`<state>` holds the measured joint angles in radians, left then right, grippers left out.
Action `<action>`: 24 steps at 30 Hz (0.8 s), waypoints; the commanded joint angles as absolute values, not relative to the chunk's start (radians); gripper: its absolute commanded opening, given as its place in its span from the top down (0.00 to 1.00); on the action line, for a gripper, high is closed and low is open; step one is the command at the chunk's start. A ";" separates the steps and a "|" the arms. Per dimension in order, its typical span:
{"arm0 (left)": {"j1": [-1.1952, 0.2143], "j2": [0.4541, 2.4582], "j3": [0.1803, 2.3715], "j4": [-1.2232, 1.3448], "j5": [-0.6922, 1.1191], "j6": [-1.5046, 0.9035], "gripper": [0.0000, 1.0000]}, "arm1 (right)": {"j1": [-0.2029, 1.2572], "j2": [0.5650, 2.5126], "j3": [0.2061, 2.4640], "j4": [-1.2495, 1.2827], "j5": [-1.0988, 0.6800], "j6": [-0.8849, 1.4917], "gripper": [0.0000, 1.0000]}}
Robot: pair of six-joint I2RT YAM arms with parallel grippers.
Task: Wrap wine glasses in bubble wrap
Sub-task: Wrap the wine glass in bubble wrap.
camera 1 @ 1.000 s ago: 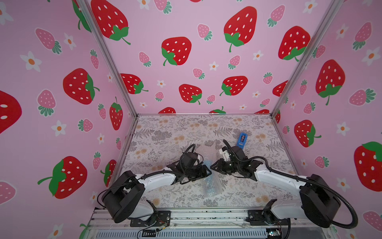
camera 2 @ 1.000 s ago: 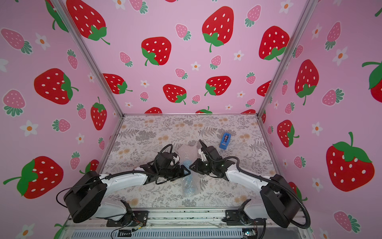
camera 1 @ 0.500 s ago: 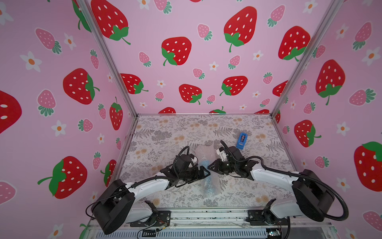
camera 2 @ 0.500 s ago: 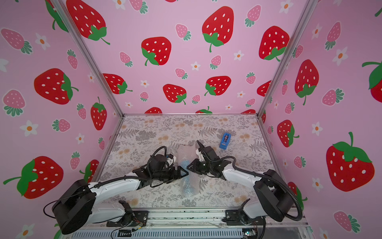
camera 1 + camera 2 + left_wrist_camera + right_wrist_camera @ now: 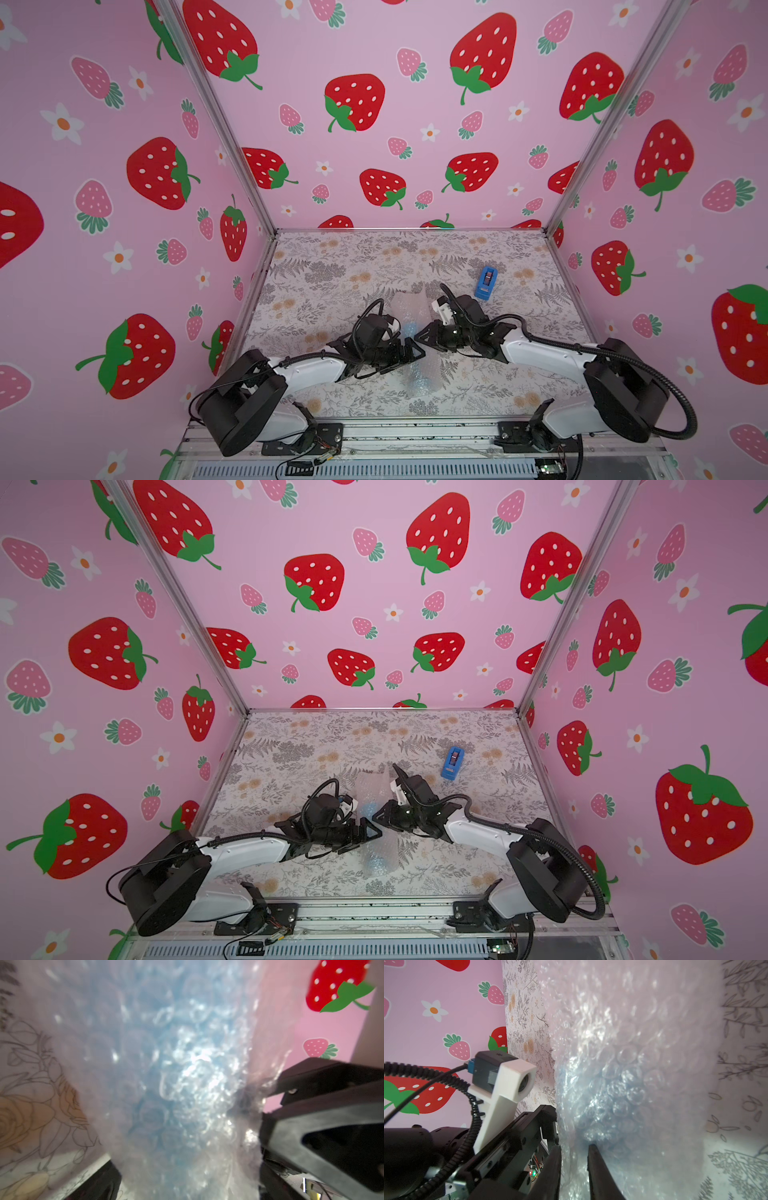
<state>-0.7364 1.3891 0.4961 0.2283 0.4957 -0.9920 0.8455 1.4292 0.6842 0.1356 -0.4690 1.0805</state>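
The wine glass [image 5: 409, 329] is a light blue goblet lying on the table, rolled inside the bubble wrap [image 5: 409, 305]; its blue shows through the wrap in both top views [image 5: 368, 808]. From the left, my left gripper [image 5: 415, 357] [image 5: 372, 835] stands open around the bundle, and in the left wrist view the wrapped goblet [image 5: 149, 1064] fills the space between its jaws [image 5: 187, 1184]. From the right, my right gripper [image 5: 415, 334] [image 5: 574, 1147] is shut on a fold of bubble wrap [image 5: 623, 1022], next to the goblet [image 5: 602, 1105].
A small dark blue tape dispenser [image 5: 485, 282] [image 5: 452, 763] sits on the floral table [image 5: 332, 266], far right of the bundle. Pink strawberry walls close in three sides. A metal rail [image 5: 415, 432] runs along the front edge by both arm bases.
My left gripper's jaws have spread wider around the bundle. The right gripper has shifted slightly left, still pinching the wrap.
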 commanded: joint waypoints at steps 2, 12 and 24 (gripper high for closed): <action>-0.744 1.409 0.489 0.261 0.465 -0.985 0.15 | 0.853 1.419 0.693 0.145 -0.462 1.100 0.73; -0.783 1.463 0.447 0.314 0.433 -0.939 0.29 | 0.804 1.431 0.863 -0.041 -0.487 0.948 0.65; -0.796 1.494 0.450 0.371 0.424 -0.864 0.31 | 0.787 1.672 1.103 -0.080 -0.585 0.845 0.65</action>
<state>-0.7921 1.4811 0.4576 0.3603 0.4442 -0.9081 0.7872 1.6371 1.0954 -0.0479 -0.5510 0.8650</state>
